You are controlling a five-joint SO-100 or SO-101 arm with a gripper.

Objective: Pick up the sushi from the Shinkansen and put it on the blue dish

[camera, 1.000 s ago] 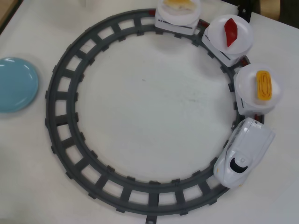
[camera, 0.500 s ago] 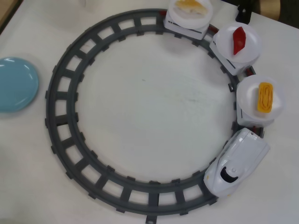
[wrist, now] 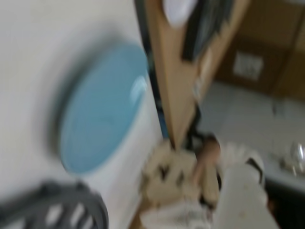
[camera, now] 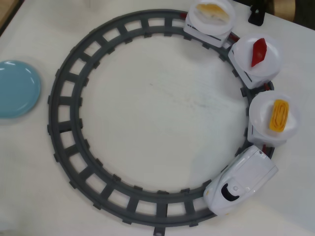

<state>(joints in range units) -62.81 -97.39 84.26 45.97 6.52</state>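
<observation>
We saw the dark grey plastic ring of toy track (camera: 64, 123) filling most of the white table (camera: 157, 98) in the overhead view, presumably laid as a loop so the train could carry its load round within the arm's reach. The white plastic Shinkansen with rounded nose and black windshield (camera: 241, 179) sat at the near right of the loop, its three cars curving away toward the far right.

The plain round light-blue dish (camera: 15, 88) lay outside the track at the far left edge, well apart from the train, and it held nothing. Each car bore a round white plate. The plate nearest the engine (camera: 290, 125) held the small oblong orange-yellow ridged sushi (camera: 279, 115), lying flat on it. The middle plate (camera: 268, 46) held a red pointed piece (camera: 258, 51); the farthest plate (camera: 199, 17) held a pale orange-and-white piece (camera: 212, 11).

The wrist view was badly blurred: it showed the blue dish and a bit of track, but we could not make out the gripper, so we cannot tell how far its fingers stood apart or whether they held anything. We judged the pick not yet made.
</observation>
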